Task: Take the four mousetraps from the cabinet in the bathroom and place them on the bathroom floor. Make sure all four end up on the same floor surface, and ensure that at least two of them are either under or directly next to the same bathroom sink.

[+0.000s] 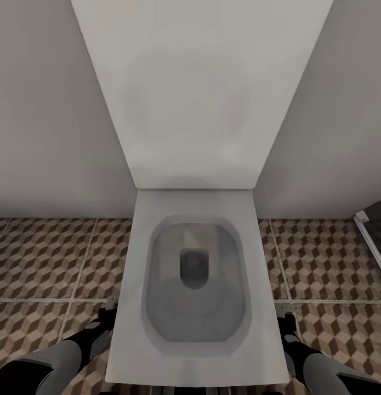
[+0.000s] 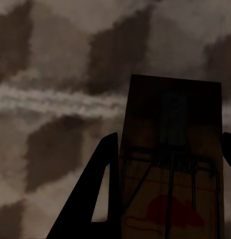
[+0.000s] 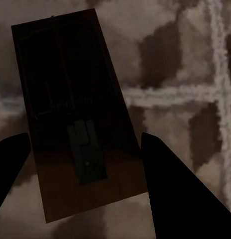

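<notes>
A brown wooden mousetrap [image 2: 170, 164] with wire parts and a red mouse print stands between the two dark fingers of my left gripper [image 2: 170, 144], which is shut on it. Another mousetrap [image 3: 80, 124], dark in shadow, sits between the fingers of my right gripper [image 3: 84, 142], also held. Behind both traps lies the cube-patterned bathroom floor [image 1: 42, 258]. In the head view my left gripper [image 1: 109, 310] hangs low beside the toilet's left side and my right gripper [image 1: 286, 317] beside its right side. The cabinet and the sink are out of view.
A white toilet [image 1: 130, 263] with its open bowl and raised lid stands right in front of me against a pale grey wall [image 1: 47, 109]. A white frame edge with dark glass [image 1: 371, 241] shows at the right.
</notes>
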Available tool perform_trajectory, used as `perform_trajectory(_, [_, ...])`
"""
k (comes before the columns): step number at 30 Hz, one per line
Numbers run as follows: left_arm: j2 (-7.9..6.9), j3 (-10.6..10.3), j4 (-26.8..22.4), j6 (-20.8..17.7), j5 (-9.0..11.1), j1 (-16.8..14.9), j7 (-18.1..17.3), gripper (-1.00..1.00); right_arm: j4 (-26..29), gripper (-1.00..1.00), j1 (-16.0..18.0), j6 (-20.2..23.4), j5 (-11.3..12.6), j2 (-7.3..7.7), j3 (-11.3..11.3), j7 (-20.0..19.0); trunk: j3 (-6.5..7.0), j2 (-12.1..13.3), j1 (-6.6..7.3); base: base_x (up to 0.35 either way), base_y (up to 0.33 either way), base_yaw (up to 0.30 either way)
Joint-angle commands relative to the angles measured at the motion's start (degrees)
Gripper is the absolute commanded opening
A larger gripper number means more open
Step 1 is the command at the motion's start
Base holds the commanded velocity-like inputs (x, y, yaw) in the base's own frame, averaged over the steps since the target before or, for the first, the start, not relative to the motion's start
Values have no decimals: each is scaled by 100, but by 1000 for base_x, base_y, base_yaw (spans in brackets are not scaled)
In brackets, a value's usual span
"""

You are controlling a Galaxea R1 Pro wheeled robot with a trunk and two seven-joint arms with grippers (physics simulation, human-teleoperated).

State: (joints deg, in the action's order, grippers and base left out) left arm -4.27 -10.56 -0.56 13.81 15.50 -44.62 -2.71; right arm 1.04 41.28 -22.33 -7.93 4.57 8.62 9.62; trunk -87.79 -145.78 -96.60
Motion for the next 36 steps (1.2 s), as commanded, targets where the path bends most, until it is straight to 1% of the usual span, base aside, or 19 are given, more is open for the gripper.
perform_trajectory(1, [-9, -16, 12, 16, 65, -2, -10, -100, -7, -100, 3, -17, -60, 0, 43, 22, -3, -1, 1, 0, 0, 0])
perform_trajectory(8, [-62, -16, 6, -97, 67, -2, -10, -100, -7, -100, 3, -17, -60, 0, 43, 22, -3, -1, 1, 0, 0, 0])
perform_trajectory(25, [-73, -16, -4, -148, 67, -2, -10, -100, -7, -100, 3, -2, -54, 0, 43, 19, -3, -1, 1, 0, 0, 0])
perform_trajectory(26, [-73, -16, -4, -149, 67, -2, -10, -100, -7, 100, 3, 0, -54, 0, 43, 18, -3, -1, 1, 0, 0, 0])
perform_trajectory(36, [-74, -16, -6, -146, 67, -2, -10, -100, -7, 100, 3, 14, -51, 0, 43, 20, -3, -1, 1, 0, 0, 0])
